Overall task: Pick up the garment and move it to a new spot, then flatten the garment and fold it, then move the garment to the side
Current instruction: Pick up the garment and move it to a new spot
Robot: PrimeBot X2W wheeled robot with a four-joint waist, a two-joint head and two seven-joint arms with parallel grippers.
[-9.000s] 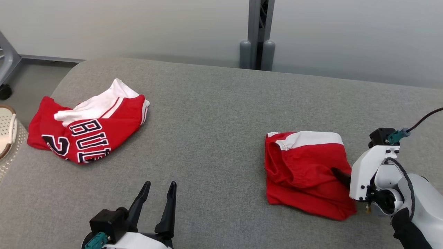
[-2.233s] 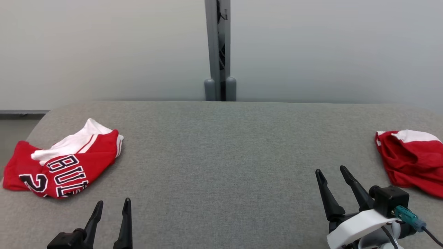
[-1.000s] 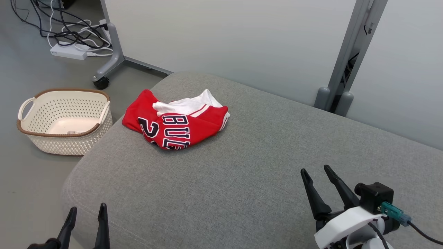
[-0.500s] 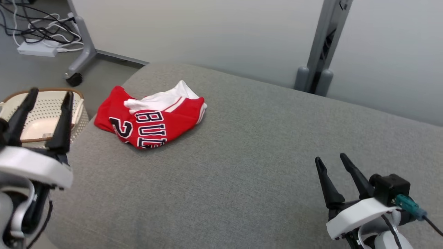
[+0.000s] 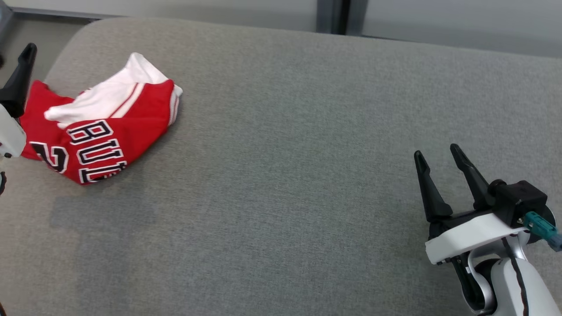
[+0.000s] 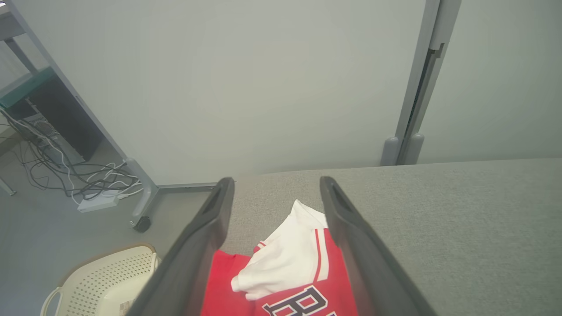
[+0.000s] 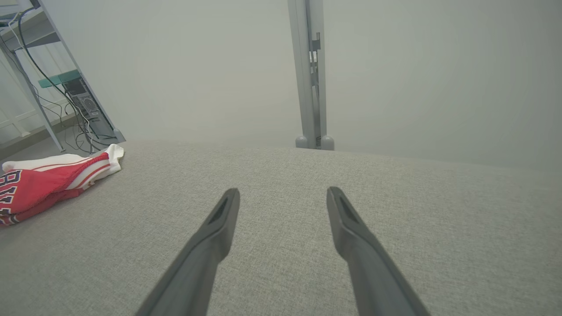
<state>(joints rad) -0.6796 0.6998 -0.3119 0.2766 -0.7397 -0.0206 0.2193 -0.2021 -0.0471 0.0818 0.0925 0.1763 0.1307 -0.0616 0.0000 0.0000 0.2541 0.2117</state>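
Note:
The garment is a crumpled red and white jersey with dark letters, lying at the far left of the grey cushion. One finger of my left gripper rises at the head view's left edge, just left of the jersey. In the left wrist view the left gripper is open and hangs above the garment, which shows between and beyond its fingers. My right gripper is open and empty over bare cushion at the lower right. The right wrist view has the right gripper open, with the garment far to the left.
A cream perforated basket stands on the floor left of the cushion's end. Cables and a power strip lie by a wheeled stand foot. A grey partition with a post runs behind the cushion.
The head camera has swung and tilted down, so the whole picture shifted. My left gripper has risen from the bottom edge to beside the jersey. Both grippers stay open.

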